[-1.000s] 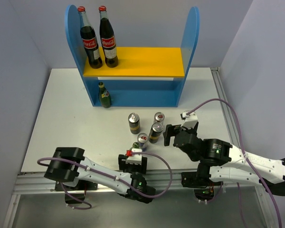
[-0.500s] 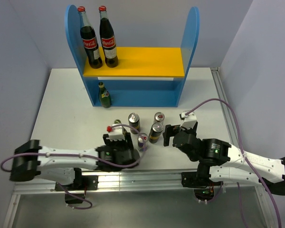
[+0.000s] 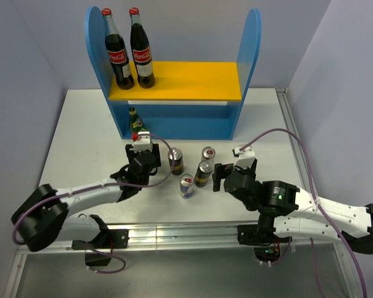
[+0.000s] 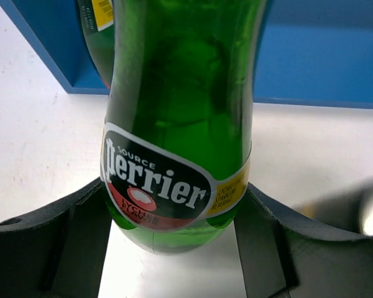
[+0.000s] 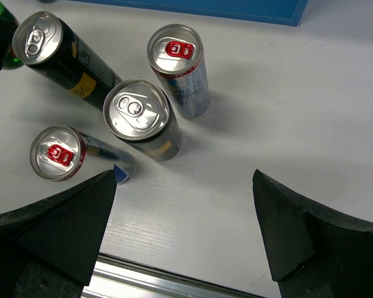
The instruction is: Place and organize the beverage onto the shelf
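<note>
My left gripper [image 4: 174, 214] is shut on a short green Perrier bottle [image 4: 180, 112], upright, just in front of the blue shelf's [image 3: 174, 121] lower tier. In the top view the gripper [image 3: 141, 140] hides most of this bottle. The second green bottle [image 3: 135, 121] stands in the lower tier at the left, and shows behind the held one in the left wrist view [image 4: 93, 18]. Two tall dark cans [image 3: 175, 161] [image 3: 204, 173] and two slim cans [image 3: 208, 153] [image 3: 186, 185] stand mid-table. My right gripper [image 3: 221, 176] is open and empty, just right of the cans [image 5: 137, 118].
Two tall red-capped cola bottles [image 3: 129, 49] stand at the left of the yellow upper board [image 3: 193, 81]. The shelf's blue side panels [image 3: 250, 43] rise at both ends. A metal rail [image 3: 193, 231] runs along the table's near edge.
My left arm has swung from the table's near edge up to the shelf front, carrying the green bottle. The right arm has hardly moved.
</note>
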